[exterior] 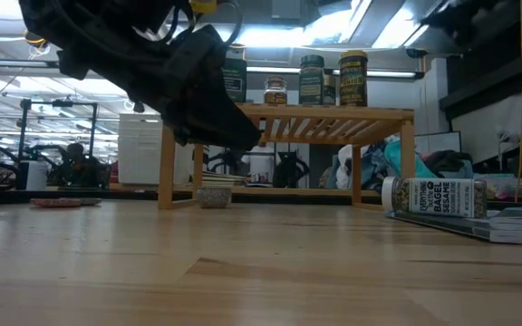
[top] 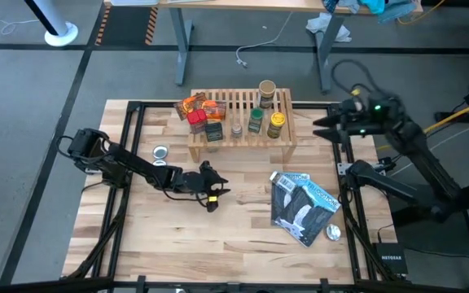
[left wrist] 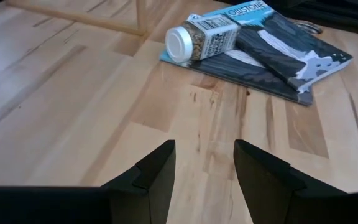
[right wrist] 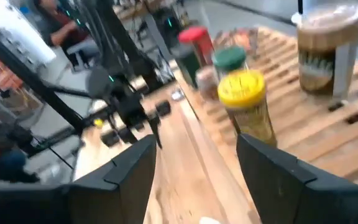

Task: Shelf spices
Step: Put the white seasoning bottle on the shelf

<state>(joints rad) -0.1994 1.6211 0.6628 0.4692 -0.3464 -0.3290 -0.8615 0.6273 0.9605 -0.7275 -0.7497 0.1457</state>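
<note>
In front of the shelf [top: 241, 122], on the bare table [top: 218, 236], the left gripper [top: 215, 194] hangs low with its fingers spread apart and nothing between them. Its wrist view looks straight across the wood at the one jar [left wrist: 202, 38] not yet put away: a white-capped seasoning jar lying on its side, resting on the near edge of the blue-and-black books [top: 301, 205], which lie off the shelf's right front corner. A silver disc [top: 333, 233] lies by the books' front corner, another disc [top: 160, 151] by the shelf's left leg.

On the shelf itself the work looks mostly done. At its left end sit the orange packets [top: 192, 105], a red-capped jar [top: 197, 121] and the dark tin [top: 213, 131]; toward the middle and right stand a small jar [top: 237, 129], a green-capped jar [top: 256, 120], a yellow-capped jar [top: 276, 124] and, at the back, a tan-capped jar [top: 266, 90].

Off the shelf's right end the right gripper [top: 321, 127] is raised beside it, fingers parted and empty, facing the standing jars.

Judging by this, only the fallen jar remains, and the right gripper seems the one to fetch it.
</note>
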